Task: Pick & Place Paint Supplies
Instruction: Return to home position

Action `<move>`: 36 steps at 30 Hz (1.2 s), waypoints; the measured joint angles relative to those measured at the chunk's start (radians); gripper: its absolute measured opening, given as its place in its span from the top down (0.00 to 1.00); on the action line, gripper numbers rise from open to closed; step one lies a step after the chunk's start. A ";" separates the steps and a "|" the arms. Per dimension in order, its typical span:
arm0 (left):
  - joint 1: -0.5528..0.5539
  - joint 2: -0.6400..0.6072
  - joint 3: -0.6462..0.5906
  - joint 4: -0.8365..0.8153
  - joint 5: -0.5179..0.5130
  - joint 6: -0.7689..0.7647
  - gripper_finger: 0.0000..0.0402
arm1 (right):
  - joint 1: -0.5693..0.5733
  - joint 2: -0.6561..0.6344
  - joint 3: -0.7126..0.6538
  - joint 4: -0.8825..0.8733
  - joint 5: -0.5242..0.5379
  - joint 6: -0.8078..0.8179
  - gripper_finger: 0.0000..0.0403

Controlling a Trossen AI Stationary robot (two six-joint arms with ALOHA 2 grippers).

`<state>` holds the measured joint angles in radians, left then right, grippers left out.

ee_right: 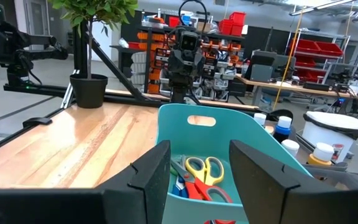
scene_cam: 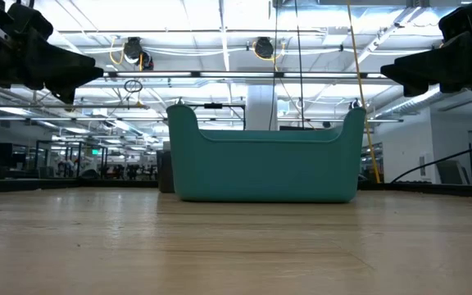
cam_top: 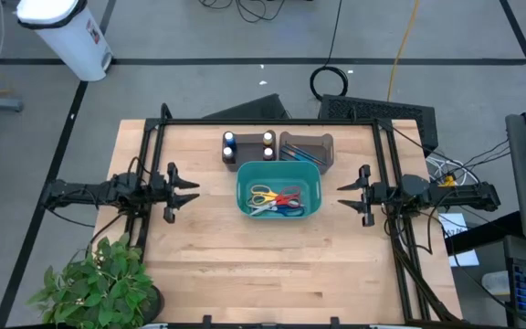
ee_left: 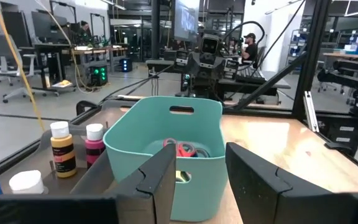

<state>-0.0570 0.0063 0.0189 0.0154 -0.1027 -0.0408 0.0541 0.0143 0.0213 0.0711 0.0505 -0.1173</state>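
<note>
Paint bottles (cam_top: 229, 143) stand in the far left bin (cam_top: 247, 153); brushes (cam_top: 296, 153) lie in the right bin (cam_top: 322, 146); a teal tub (cam_top: 241, 187) of scissors (cam_top: 277, 198) sits between left gripper (cam_top: 194, 193) and right gripper (cam_top: 341, 195), jaws spread.

The worktop (cam_top: 272, 265) is pale, smooth planked wood with a soft sheen. The teal bin (scene_cam: 260, 168) is smooth matt plastic, and the paint bottles (ee_left: 62, 152) are smooth plastic.

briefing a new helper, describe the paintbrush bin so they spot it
Find the teal tub mid-table; two dark bins sit behind it. The paintbrush bin is nearer the right arm, holding thin blue brushes, not white-capped bottles like its neighbour.
</note>
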 joint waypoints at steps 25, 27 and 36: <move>0.084 0.000 -0.003 -0.009 0.129 0.039 0.63 | 0.000 0.000 0.000 0.000 0.000 0.000 0.61; 0.084 0.000 -0.003 -0.008 0.129 0.039 0.63 | 0.000 0.000 0.000 0.000 0.000 0.000 0.61; 0.084 0.000 -0.003 -0.007 0.128 0.067 0.63 | 0.000 0.000 0.000 0.000 0.000 0.000 0.61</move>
<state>0.0269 0.0063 0.0162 0.0083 0.0257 0.0260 0.0540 0.0143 0.0216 0.0711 0.0505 -0.1169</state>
